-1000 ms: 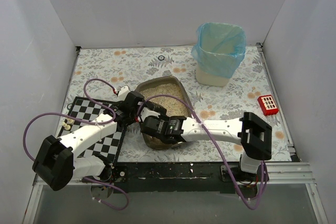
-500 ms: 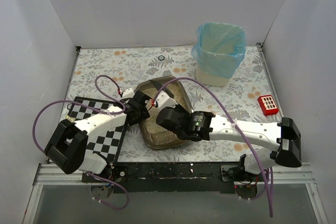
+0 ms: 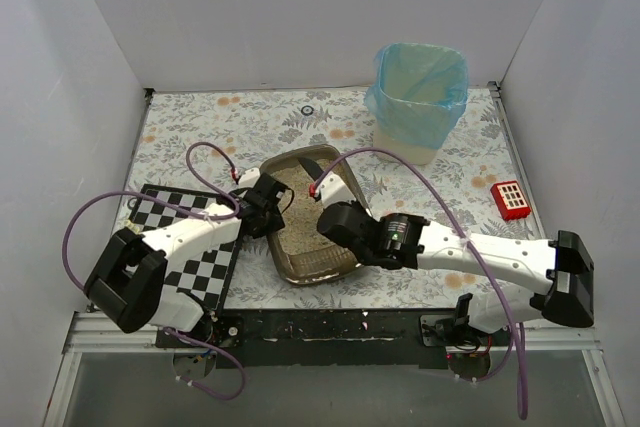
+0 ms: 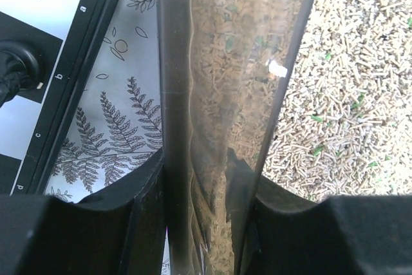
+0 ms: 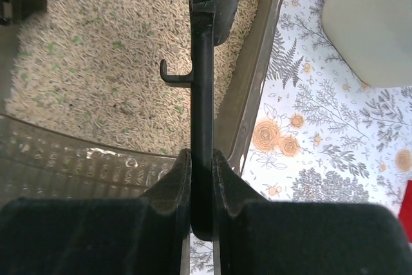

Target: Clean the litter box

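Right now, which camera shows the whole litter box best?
The top external view: the litter box shows almost its whole outline there. The left wrist view shows its wall between the left tool's fingers and litter beside it; the right wrist view shows litter and one rim.

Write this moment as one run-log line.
left claw: gripping box wall | right claw: shut on scoop handle | scoop head: over box

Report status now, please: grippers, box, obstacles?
Left gripper clamps box wall. Right gripper shut on scoop handle, above litter. Box on table, litter inside. No obstacle seen toward bin.
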Tool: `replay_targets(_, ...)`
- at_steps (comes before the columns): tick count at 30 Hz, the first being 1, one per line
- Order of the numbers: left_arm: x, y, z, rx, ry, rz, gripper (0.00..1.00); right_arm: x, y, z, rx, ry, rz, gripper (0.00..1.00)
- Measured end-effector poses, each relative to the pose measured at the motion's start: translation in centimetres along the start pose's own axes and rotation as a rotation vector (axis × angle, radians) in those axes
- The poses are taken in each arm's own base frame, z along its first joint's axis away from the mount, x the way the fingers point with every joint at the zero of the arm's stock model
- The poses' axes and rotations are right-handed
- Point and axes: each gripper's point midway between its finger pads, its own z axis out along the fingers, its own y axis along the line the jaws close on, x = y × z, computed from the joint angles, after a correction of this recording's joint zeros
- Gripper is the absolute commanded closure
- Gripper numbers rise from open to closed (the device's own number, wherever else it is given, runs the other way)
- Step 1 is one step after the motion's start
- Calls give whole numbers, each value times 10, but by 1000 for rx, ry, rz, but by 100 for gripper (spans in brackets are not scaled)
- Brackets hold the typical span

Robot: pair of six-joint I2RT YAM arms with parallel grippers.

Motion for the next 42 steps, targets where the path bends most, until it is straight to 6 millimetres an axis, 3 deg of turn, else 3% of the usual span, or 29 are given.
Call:
replay_targets(6, 7, -4, -7, 134, -20, 10, 100, -13, -2, -16, -54, -64, 96, 99)
replay_targets(13, 12, 4, -20, 208, -53, 24, 100, -10, 2, -20, -106, -58, 139, 99)
replay_targets(19, 8, 4, -24, 228, -76, 66, 100, 7, 28, -27, -260, 31, 108, 99)
replay_targets(27, 4, -2, -12, 202, -70, 173, 100, 52, 55, -47, -462, 255, -29, 99)
replay_targets(35, 1, -26, -4, 271, -45, 371, 100, 58, 52, -65, -572, 272, -72, 99)
replay_targets(40, 1, -36, -7, 341, -55, 471, 79, 76, 47, -66, -559, 369, -100, 99)
replay_targets(42, 0, -40, -8, 363, -64, 501, 59, 77, 42, -62, -521, 396, -80, 99)
